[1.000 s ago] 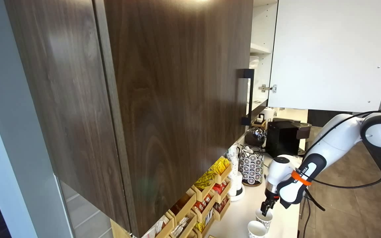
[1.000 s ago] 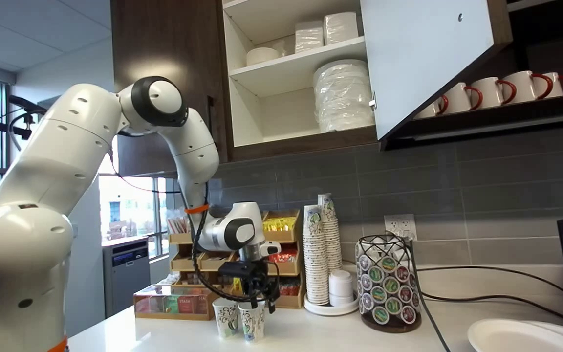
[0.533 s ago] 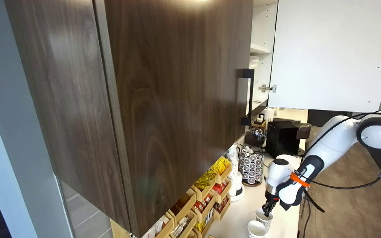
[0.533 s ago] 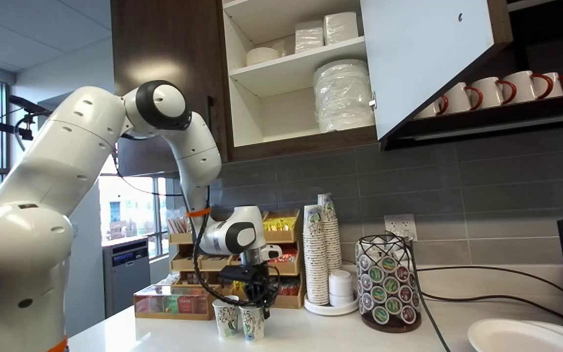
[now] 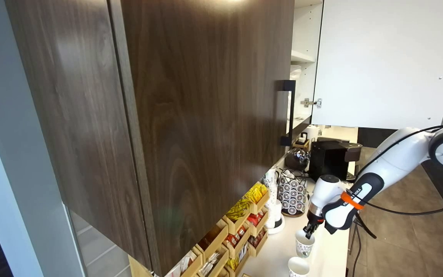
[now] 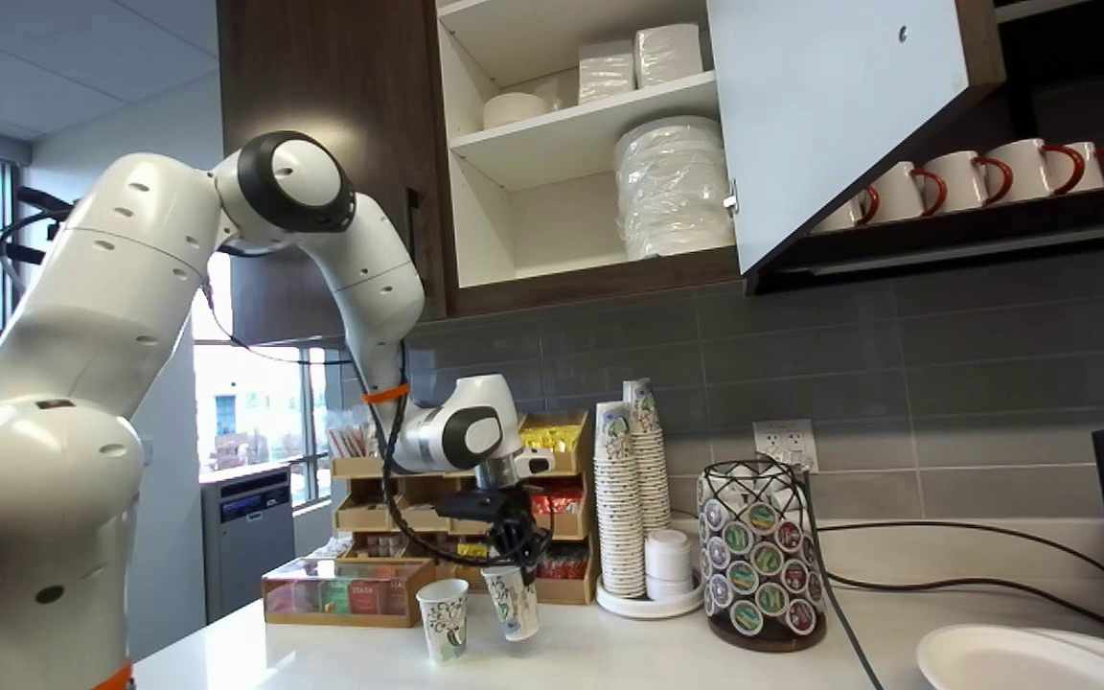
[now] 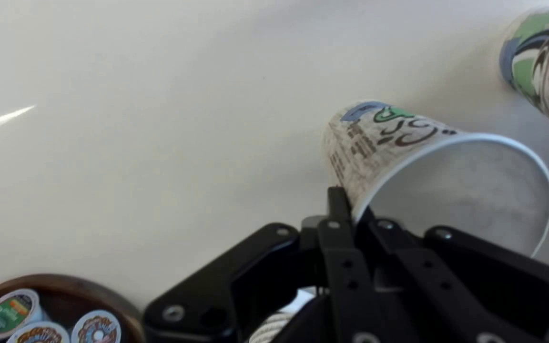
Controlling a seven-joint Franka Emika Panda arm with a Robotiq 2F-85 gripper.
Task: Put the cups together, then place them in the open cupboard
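Observation:
Two white paper cups with a printed leafy pattern are in play. My gripper (image 7: 353, 213) is shut on the wall of one cup (image 7: 374, 143), one finger outside and one inside its rim. That held cup (image 6: 512, 604) hangs tilted just above the counter in an exterior view. The standing cup (image 6: 444, 623) is upright on the counter beside it, apart from it; in the wrist view part of this cup (image 7: 548, 66) shows at the upper right. Above, the open cupboard (image 6: 562, 225) shows pale shelves; its door (image 6: 839, 105) is swung out.
Stacked plates (image 6: 672, 192) in wrap fill the lower shelf's right side. Tall cup stacks (image 6: 619, 508), a pod carousel (image 6: 763, 565) and wooden snack drawers (image 6: 557, 522) line the counter's back. Red-handled mugs (image 6: 954, 182) sit on a shelf right of the door.
The gripper has closed on one cup's rim and lifted it off the counter. The cup has tilted and moved away from the standing cup, which stays put.

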